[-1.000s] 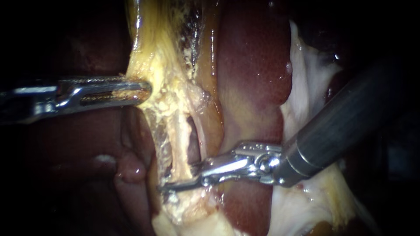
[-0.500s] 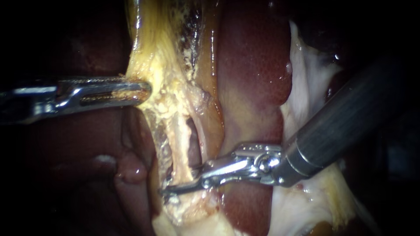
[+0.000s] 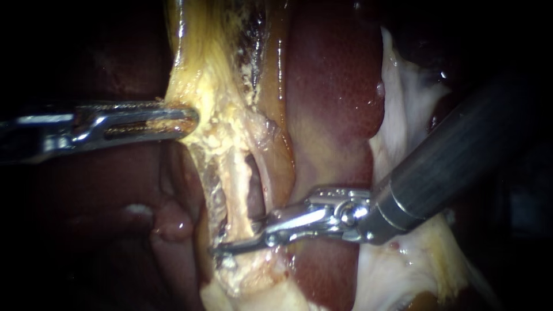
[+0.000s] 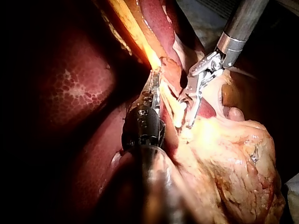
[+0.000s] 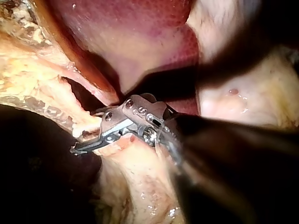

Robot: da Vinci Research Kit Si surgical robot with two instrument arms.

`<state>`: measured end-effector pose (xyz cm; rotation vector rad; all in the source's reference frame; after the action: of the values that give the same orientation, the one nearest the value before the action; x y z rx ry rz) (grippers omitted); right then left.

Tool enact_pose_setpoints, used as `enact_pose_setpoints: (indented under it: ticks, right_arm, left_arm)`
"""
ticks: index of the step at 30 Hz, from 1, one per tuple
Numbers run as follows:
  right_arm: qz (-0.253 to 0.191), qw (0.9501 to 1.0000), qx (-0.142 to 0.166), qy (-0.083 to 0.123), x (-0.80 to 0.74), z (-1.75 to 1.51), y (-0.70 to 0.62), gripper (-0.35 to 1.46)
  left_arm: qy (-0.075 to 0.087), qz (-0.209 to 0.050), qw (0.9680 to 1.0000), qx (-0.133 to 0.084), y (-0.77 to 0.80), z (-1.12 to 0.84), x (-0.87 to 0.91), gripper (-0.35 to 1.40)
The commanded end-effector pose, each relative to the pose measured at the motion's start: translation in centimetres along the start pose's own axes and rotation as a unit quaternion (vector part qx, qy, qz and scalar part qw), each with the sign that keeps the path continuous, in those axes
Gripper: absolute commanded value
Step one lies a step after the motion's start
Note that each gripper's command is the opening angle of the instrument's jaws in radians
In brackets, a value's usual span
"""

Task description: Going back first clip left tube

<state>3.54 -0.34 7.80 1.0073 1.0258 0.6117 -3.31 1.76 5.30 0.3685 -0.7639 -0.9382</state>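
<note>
Endoscope: left instrument (image 3: 185, 121) enters level from the left. Its hand is pinched, both jaws on the edge of the yellow fat (image 3: 210, 86).

Right instrument (image 3: 233, 235) enters from the right, shaft sloping down across the liver (image 3: 334, 86). Its hand is spread: one thin jaw above and one below, with the low end of the left tube (image 3: 235, 178) between them.

Left tube: pale strand running down the cleared window, fat on its left. A dark gap and a second strand lie on its right.

Clip: cannot make one out on the tube.

Right wrist view: hand (image 5: 88, 142) lies across pale tissue
</note>
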Motion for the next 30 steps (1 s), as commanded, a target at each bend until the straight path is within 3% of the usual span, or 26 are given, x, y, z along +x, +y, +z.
enact_pose_setpoints:
  ticks: [1, 7, 12, 19, 22, 30]
  right_arm:
    - [-0.012, 0.9999, 0.001, 0.003, 0.01, -0.01, 0.0, 0.54]
    - [-0.083, 0.9961, -0.001, 0.03, 0.08, -0.06, -0.01, 0.6]
    - [-0.128, 0.9913, -0.005, 0.031, 0.1, -0.15, -0.02, 0.6]
    - [-0.202, 0.9788, -0.008, 0.031, 0.09, -0.49, -0.08, 0.6]
    - [-0.236, 0.9711, -0.014, 0.033, 0.1, -0.72, -0.15, 0.6]
    - [-0.291, 0.9551, -0.034, 0.043, 0.33, -1.39, -0.35, 0.6]
  left_arm:
    - [0.0, 0.0, 1.0, 0.0, 0.0, 0.0, 0.0, -0.35]
    - [0.0, 0.0, 1.0, 0.0, 0.0, 0.0, 0.0, -0.35]
    - [0.0, 0.0, 1.0, 0.0, 0.0, -0.01, 0.0, -0.35]
    - [0.0, 0.0, 1.0, -0.001, 0.01, -0.02, 0.01, -0.35]
    - [0.0, 0.0, 1.0, -0.001, 0.02, -0.02, 0.01, -0.35]
    - [-0.002, 0.0, 1.0, 0.0, 0.03, -0.02, 0.01, -0.35]
